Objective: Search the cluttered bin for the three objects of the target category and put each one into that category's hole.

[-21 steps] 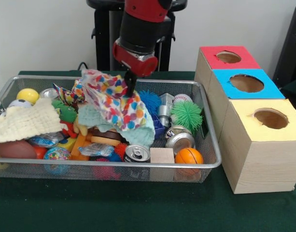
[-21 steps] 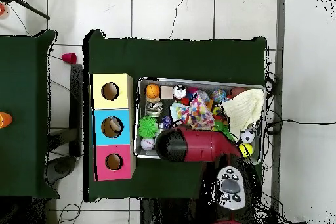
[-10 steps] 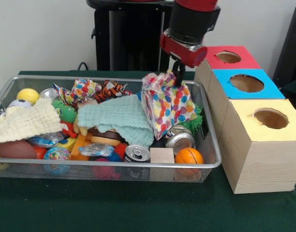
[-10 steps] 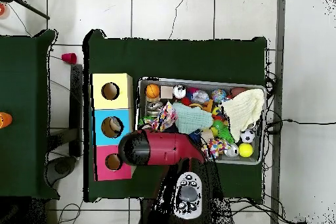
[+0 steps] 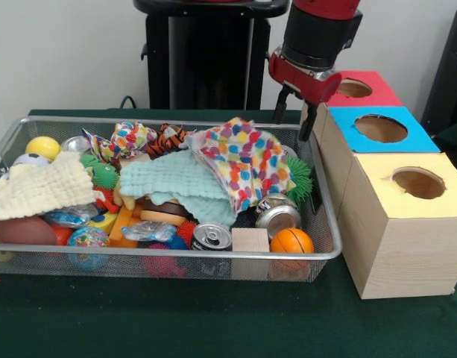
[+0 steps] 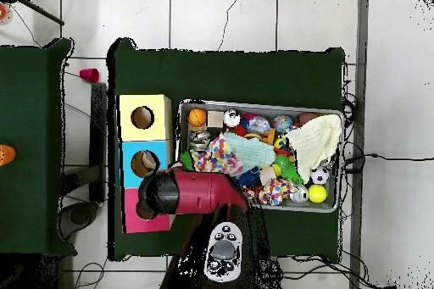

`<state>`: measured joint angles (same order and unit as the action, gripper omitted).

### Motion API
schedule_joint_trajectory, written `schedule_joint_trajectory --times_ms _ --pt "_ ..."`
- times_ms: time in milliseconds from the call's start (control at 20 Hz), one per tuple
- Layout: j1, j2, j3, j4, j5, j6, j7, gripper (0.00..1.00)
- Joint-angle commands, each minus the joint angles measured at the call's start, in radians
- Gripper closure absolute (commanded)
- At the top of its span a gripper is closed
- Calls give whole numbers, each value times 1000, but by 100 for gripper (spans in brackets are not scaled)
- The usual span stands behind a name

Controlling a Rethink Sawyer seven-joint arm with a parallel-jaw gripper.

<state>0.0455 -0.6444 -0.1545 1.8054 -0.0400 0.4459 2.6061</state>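
Observation:
My gripper (image 5: 295, 113) hangs open and empty over the bin's far right corner, next to the red-topped box (image 5: 353, 88). Just below and left of it, a polka-dot cloth (image 5: 243, 160) lies spread over the teal cloth (image 5: 180, 183) and the clutter in the wire bin (image 5: 161, 255). The blue-topped box (image 5: 381, 128) and the yellow-topped box (image 5: 418, 181) stand in a row toward the front. In the overhead view the red arm (image 6: 199, 192) hides the gripper and part of the red box (image 6: 129, 211); the polka-dot cloth (image 6: 216, 157) lies at the bin's left end.
The bin also holds a cream cloth (image 5: 38, 190), an orange ball (image 5: 291, 241), cans (image 5: 212, 236), a wooden block (image 5: 250, 239), a green spiky ball (image 5: 299, 179), a yellow ball (image 5: 43, 147) and a tiger-striped toy (image 5: 167, 139). Something pale shows inside the blue box's hole (image 6: 147, 163).
The gripper carried the polka-dot cloth from the bin's middle to its right end, then opened and let it go. The cloth now lies flat; the gripper has drawn up and right.

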Motion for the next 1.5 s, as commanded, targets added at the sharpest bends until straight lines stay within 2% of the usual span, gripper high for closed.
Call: schedule_joint_trajectory --times_ms 50,150,300,500,650,850,1100,1500 --pt "11 47 -55 -19 20 61 142 0" --pt "10 34 -48 -9 31 66 141 0" --pt "15 -24 -50 -13 40 162 120 0" --pt "13 -82 -81 -94 13 335 64 0" --pt "-8 -93 -80 -138 0 384 36 0" --pt "-28 -91 -86 -176 -44 351 0 0" --pt "-71 -30 -73 -255 -123 323 -78 0" --pt "-162 71 -9 -356 -183 259 -122 0"
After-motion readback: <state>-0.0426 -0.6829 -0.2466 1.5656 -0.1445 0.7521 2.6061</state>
